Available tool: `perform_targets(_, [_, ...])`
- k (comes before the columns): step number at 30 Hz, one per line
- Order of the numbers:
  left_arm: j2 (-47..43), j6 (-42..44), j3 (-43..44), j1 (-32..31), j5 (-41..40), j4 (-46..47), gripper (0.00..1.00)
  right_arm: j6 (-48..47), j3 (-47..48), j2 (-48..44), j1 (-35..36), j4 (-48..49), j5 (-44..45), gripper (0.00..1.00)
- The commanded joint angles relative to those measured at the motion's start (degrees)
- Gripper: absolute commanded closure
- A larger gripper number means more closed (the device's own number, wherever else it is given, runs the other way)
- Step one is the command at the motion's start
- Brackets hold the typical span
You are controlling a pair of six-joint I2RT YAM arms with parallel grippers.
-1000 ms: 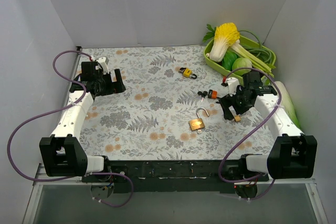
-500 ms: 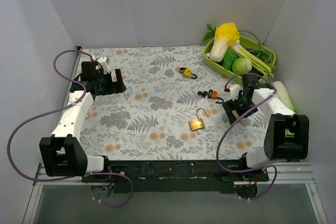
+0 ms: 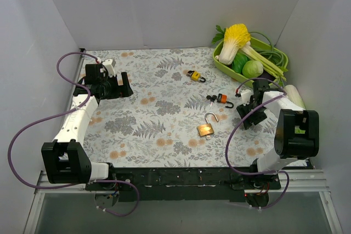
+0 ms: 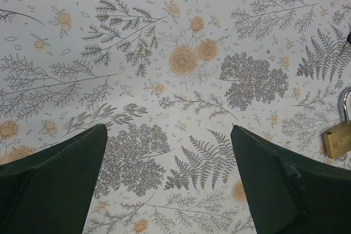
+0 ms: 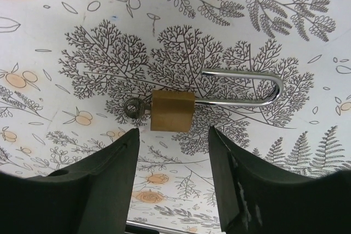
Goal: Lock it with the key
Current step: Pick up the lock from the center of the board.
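Observation:
A brass padlock (image 3: 205,129) lies flat on the floral cloth with its steel shackle (image 5: 249,87) swung open. A small key (image 5: 134,108) sits in its base. In the right wrist view a second, smaller brass padlock lies just beyond my fingertips. My right gripper (image 5: 173,152) is open and empty, right of the larger padlock in the top view (image 3: 244,114). My left gripper (image 3: 122,86) is open and empty at the far left, over bare cloth (image 4: 167,152). The larger padlock also shows at the right edge of the left wrist view (image 4: 338,138).
A small yellow padlock (image 3: 193,75) lies further back. An orange padlock with keys beside it (image 3: 219,98) lies behind the larger brass padlock. A green tray (image 3: 222,62) of vegetables stands at the back right. White walls enclose the table.
My right arm has folded back toward the right wall and its gripper has moved a little right and down toward the table. The larger padlock and left arm have not moved.

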Motion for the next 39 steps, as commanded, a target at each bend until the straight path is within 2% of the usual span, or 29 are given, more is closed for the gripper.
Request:
perform_targets(1, [-0.8, 1.6, 0.8, 0.2, 0.9, 0.5, 0.02, -0.6, -0.2, 0.7, -0.4, 2.2, -0.2, 0.41])
perform_targets(21, [-0.1, 0.1, 0.9, 0.2, -0.6, 1.4, 0.02, 1.3, -2.3, 0.5, -0.3, 5.0, -3.7, 0.51])
perform_targets(23, [-0.1, -0.3, 1.1, 0.2, -0.7, 1.3, 0.02, 1.5, -3.0, 0.4, -0.3, 5.5, -3.3, 0.55])
perform_targets(25, [0.0, -0.3, 1.3, 0.2, -0.5, 1.1, 0.02, 1.3, -2.9, 0.2, -0.3, 5.1, -3.6, 0.71])
perform_targets(26, [0.1, -0.3, 1.7, 0.2, 0.6, 0.9, 0.02, 1.0, -2.6, -0.3, -0.3, 4.3, -4.0, 0.78])
perform_targets(27, [0.2, 0.1, 2.0, 0.2, 1.4, 0.2, 0.02, 0.2, -2.2, -0.8, -0.3, 3.6, -4.5, 0.94])
perform_targets(28, [0.3, 0.4, 2.4, 0.2, 2.3, -0.2, 0.02, -0.6, -1.8, -1.4, -0.3, 3.0, -5.2, 0.99])
perform_targets(32, [0.3, 3.0, 4.1, 0.1, 8.7, -1.9, 0.02, -7.6, 1.7, -8.0, 0.9, -2.9, -14.3, 0.99])
perform_targets(33, [0.4, 3.6, 5.2, 0.2, 12.6, -2.6, 0.02, -9.9, 2.5, -9.4, 1.2, -6.3, -16.5, 0.99])
perform_targets(36, [1.4, 6.6, 7.0, 0.1, 20.8, -5.6, 0.02, -19.3, 6.4, -13.6, 5.3, -12.1, -24.0, 0.99])
perform_targets(37, [1.9, 7.6, 8.4, 0.1, 27.1, -6.7, 0.02, -24.2, 7.7, -14.2, 8.5, -16.5, -25.3, 0.99])
perform_targets(39, [3.9, 9.7, 9.9, 0.2, 33.4, -9.3, 0.02, -27.7, 11.5, -15.3, 12.5, -20.3, -27.1, 0.99])
